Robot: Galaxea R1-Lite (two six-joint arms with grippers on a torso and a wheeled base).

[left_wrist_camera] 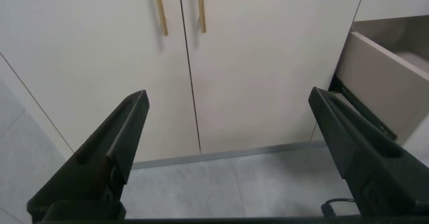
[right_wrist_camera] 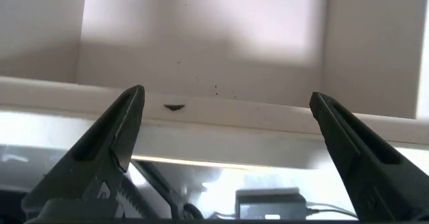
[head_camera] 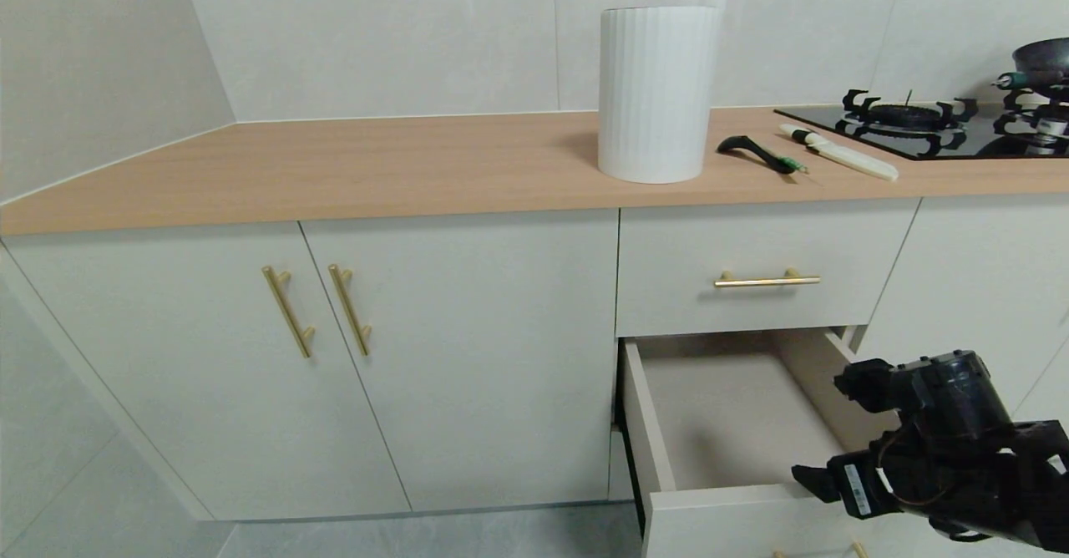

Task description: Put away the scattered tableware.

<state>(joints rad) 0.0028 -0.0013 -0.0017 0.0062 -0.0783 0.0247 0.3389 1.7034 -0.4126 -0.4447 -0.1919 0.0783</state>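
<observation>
On the wooden countertop [head_camera: 351, 165], a black-handled peeler [head_camera: 756, 153] and a white knife [head_camera: 839, 153] lie side by side, just right of a tall white ribbed container [head_camera: 656, 94]. Below them the lower drawer [head_camera: 735, 416] stands pulled out with nothing in it. My right gripper [head_camera: 839, 428] hangs open over the drawer's front right corner, well below the utensils; its wrist view looks across the drawer's rim [right_wrist_camera: 221, 113] between open fingers [right_wrist_camera: 114, 143]. My left gripper [left_wrist_camera: 228, 96] is open and empty, low in front of the cabinet doors [left_wrist_camera: 181, 63], with the drawer's side [left_wrist_camera: 389, 70] beside it.
A black gas hob [head_camera: 927, 128] with a pan [head_camera: 1044, 57] sits at the counter's right end. A shut drawer with a gold handle [head_camera: 767, 280] is above the open one. Two cabinet doors with gold handles [head_camera: 317, 311] are to the left, over a grey floor [left_wrist_camera: 221, 184].
</observation>
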